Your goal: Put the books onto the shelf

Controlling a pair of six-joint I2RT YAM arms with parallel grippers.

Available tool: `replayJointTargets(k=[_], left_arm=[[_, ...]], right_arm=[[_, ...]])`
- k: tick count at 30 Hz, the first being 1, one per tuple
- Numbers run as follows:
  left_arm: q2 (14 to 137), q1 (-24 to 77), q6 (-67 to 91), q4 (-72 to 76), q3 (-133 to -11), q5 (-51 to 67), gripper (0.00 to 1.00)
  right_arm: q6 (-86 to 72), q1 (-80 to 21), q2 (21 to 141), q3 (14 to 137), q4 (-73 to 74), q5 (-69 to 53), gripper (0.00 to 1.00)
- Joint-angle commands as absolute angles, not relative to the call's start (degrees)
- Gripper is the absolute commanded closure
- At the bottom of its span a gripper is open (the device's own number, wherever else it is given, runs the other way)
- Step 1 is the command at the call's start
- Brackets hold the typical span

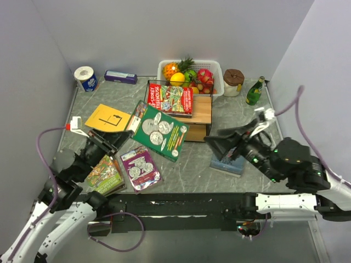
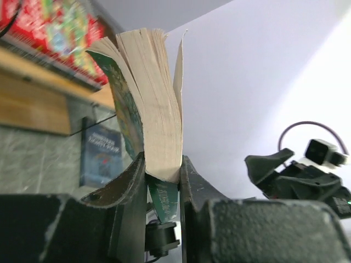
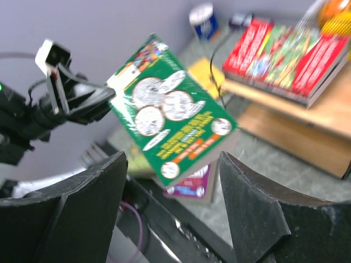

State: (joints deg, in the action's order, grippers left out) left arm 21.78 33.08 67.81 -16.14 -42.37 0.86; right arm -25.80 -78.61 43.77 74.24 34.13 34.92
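Left arm reaches in from the tabletop's (image 1: 192,170) near-left corner, left gripper (image 2: 163,164) clamping the green book (image 1: 159,130) tilted aloft mid-table before the shelf (image 1: 202,111), right gripper (image 3: 173,159) gaping, empty.

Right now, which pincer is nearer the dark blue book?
Right. The right pincer hangs open over the dark blue book; the left pincer, far to its left, grips the green book.
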Motion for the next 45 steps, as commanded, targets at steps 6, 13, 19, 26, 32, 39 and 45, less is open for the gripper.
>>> replayJointTargets(k=[6,13,19,26,32,39,45], left_arm=[[41.6,33.1,62.8,4.5,-55.3,2.0,0.99],[56.5,33.0,59.2,19.0,-58.4,-1.7,0.99],[63.4,30.5,58.8,28.7,-59.6,-2.9,0.99],[66.4,26.3,64.2,37.3,-56.1,-0.4,0.99],[69.9,23.6,68.0,40.5,-55.3,2.6,0.99],[73.6,23.6,71.7,45.3,-49.2,6.2,0.99],[74.3,23.9,71.9,44.5,-45.1,4.6,0.99]], right_arm=[[-17.8,-78.6,43.6,70.5,27.3,40.9,0.25],[-11.9,-78.3,44.6,65.6,16.4,43.6,0.25],[-9.4,-78.0,42.0,62.1,9.6,44.1,0.25],[-8.6,-77.6,42.4,60.7,8.7,43.8,0.25],[-8.2,-76.9,44.4,59.9,7.3,43.3,0.25],[-8.2,-75.1,44.5,58.0,6.0,42.6,0.25],[-9.1,-73.4,45.2,57.8,6.2,40.9,0.25]])
